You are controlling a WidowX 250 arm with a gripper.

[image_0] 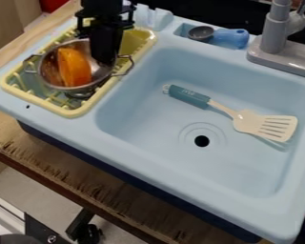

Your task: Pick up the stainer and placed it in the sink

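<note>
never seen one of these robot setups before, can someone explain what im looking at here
This is one picture, from a fixed camera looking down at a slant. The black shape at the top edge is a robot arm; its grasping hand points down at the right side of a two-handled metal bowl, probably the strainer. I can't tell whether it grips the bowl. An orange object lies inside, and the bowl sits in a yellow rack. To the right, a spatula lies in the light-blue sink; behind the basin stands a grey faucet.
</note>
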